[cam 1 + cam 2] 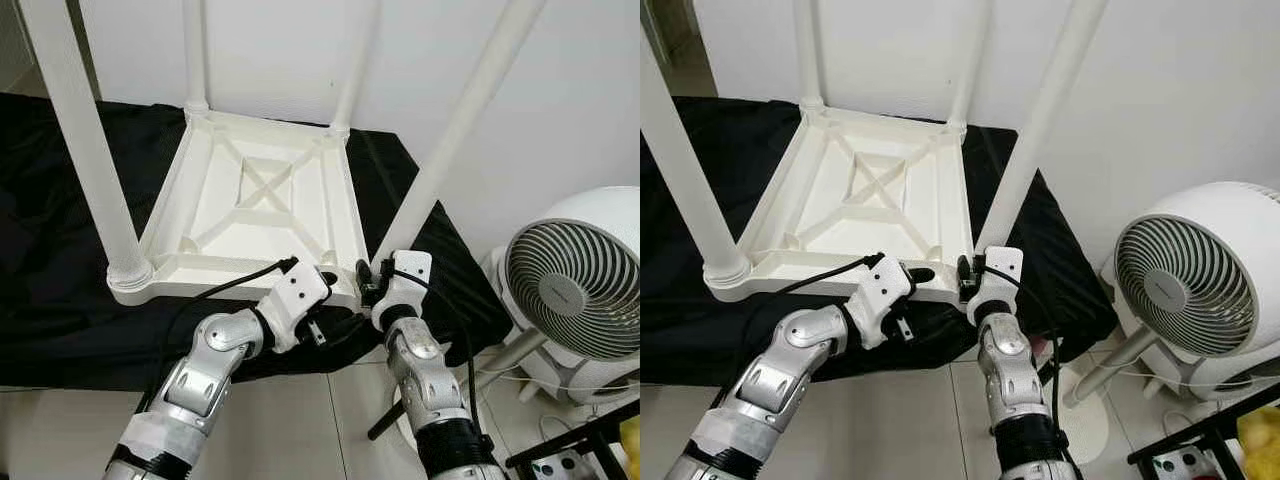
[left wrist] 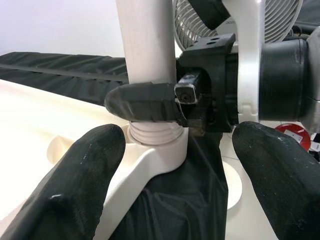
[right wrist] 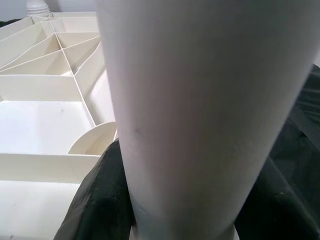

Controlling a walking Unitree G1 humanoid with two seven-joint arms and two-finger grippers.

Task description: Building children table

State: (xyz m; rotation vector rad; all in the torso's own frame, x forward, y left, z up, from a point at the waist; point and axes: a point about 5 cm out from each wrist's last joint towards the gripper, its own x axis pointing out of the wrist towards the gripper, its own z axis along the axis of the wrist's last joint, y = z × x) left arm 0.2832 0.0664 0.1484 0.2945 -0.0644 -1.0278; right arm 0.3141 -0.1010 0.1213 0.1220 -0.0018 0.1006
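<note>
Children's table (image 1: 262,205) lies upside down on the black-draped tabletop (image 1: 60,300), legs up. Right pincer (image 1: 366,283) clamps the near-right leg (image 1: 440,160) at its threaded base; left pincer (image 1: 322,300), gaping and empty, waits toward nine o'clock.

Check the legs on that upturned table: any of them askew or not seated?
The near-right leg leans outward, while the far legs look closer to upright. At its socket, threads are exposed, so it seems not fully screwed into the tabletop. The right hand is shut on that leg; the left hand is open beside the corner.
</note>
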